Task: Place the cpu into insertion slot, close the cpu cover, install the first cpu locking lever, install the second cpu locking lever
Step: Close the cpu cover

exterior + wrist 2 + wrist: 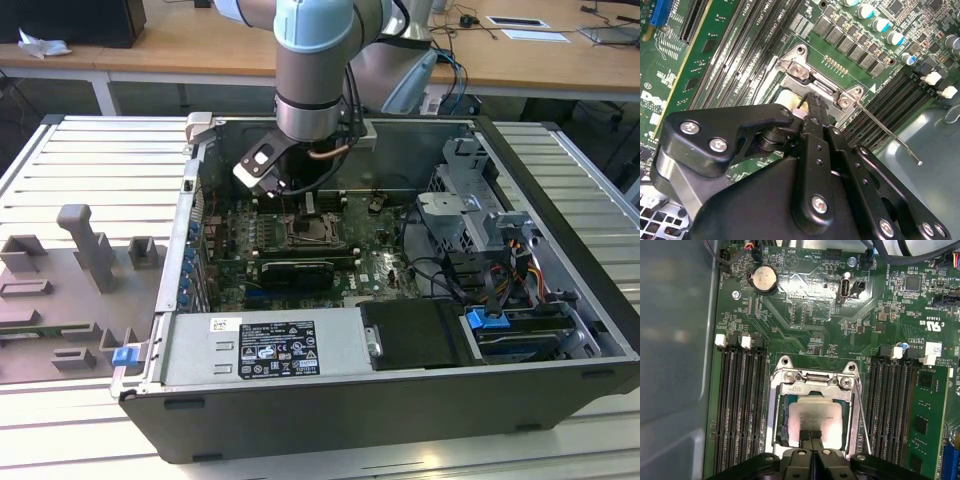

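The case [350, 420] is found lying open, with the arm [315, 70] reaching down into it over the board [805, 340]. The gripper [812, 436] is positioned directly above the slot [305, 233]. In both wrist views its two fingers are seen pressed together with nothing visible between them, and their tips are set over one edge of the slot. Whether the tips touch metal cannot be determined.

The cover [776, 412] is observed lying flat across the slot, its frame surrounding the cpu [817, 417]. The cpu is seated inside the slot, its silver top showing through the cut-out, level and square to the frame.

One lever [863, 422] is noted as a thin rod running along one side of the slot. In the second wrist view its free end is seen standing clear of the slot, out past the memory slots [900, 95], and it is judged unlatched. A second lever can be made out along the opposite side.

Assessment: placement of the cpu is judged done and the cover is judged closed. Both lever steps are judged outstanding.
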You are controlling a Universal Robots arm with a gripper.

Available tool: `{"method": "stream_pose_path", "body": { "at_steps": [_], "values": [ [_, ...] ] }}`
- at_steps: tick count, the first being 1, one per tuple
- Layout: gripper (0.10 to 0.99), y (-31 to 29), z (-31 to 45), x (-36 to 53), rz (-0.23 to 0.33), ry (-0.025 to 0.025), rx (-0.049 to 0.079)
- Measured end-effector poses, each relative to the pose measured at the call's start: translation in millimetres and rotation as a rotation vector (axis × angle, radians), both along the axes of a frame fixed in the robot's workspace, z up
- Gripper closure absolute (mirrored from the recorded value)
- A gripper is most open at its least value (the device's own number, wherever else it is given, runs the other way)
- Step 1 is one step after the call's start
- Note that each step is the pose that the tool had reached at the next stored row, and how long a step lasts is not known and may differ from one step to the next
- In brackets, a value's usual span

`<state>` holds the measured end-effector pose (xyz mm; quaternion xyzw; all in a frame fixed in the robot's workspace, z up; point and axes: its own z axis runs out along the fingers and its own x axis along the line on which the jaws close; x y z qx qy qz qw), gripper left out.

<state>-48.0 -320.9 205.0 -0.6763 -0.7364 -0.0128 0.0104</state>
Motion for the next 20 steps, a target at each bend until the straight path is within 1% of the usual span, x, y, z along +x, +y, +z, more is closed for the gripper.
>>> {"method": "stream_pose_path", "body": {
  "at_steps": [3, 5, 6, 8, 13, 14, 15, 18, 20],
  "values": [
    [0.980, 0.1, -0.9, 4.9, 0.000, -0.0049, 0.000],
    [0.980, 1.5, -1.2, 7.1, 0.000, -0.0058, 0.014],
    [0.980, 2.6, -1.2, 7.5, 0.000, -0.0059, 0.018],
    [0.980, 4.0, -0.9, 7.6, 0.000, -0.0059, 0.021],
    [0.980, 4.0, 1.7, 7.5, 0.000, -0.0060, 0.021],
    [0.980, 3.9, 6.6, 7.5, 0.000, -0.0058, 0.021],
    [0.980, 3.8, 8.5, 7.6, 0.000, -0.0058, 0.021],
    [0.980, 1.9, 8.7, 6.6, 0.000, -0.0058, 0.020],
    [0.980, 0.0, 8.3, 3.4, 0.001, -0.0058, 0.020]
  ]
}}
